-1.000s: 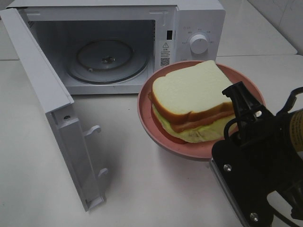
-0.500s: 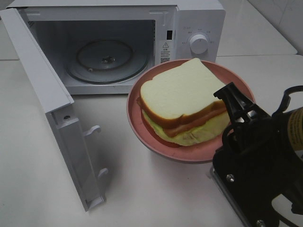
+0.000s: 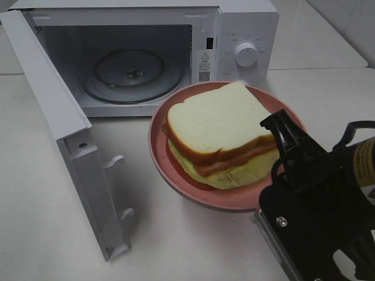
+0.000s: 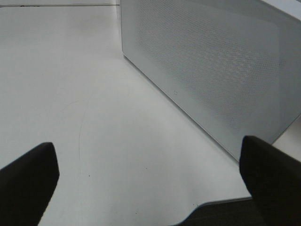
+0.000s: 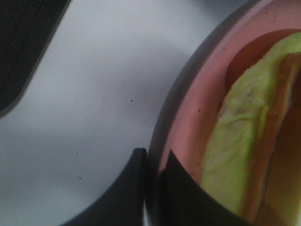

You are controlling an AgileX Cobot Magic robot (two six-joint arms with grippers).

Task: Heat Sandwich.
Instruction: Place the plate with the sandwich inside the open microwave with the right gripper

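The sandwich [image 3: 214, 126], white bread over reddish filling and pale green lettuce, lies on a pink round plate [image 3: 155, 143] held above the table in front of the open microwave [image 3: 246, 23]. My right gripper [image 3: 281, 133] is shut on the plate's right rim. In the right wrist view its fingers [image 5: 153, 157] pinch the pink rim [image 5: 197, 103], with the lettuce edge of the sandwich [image 5: 235, 146] beside them. My left gripper [image 4: 146, 148] stands open with nothing between its fingers, low over the table near a white perforated panel of the microwave [image 4: 211, 70].
The microwave door [image 3: 53, 117] swings wide open to the left, its latch hooks facing the plate. A glass turntable [image 3: 132, 73] lies in the cavity. The control knob [image 3: 246, 54] sits on the right panel. The white table [image 3: 176, 234] spreads in front.
My right gripper has carried the plate with the sandwich to the left, closer to the front of the microwave opening. The left gripper stays still.
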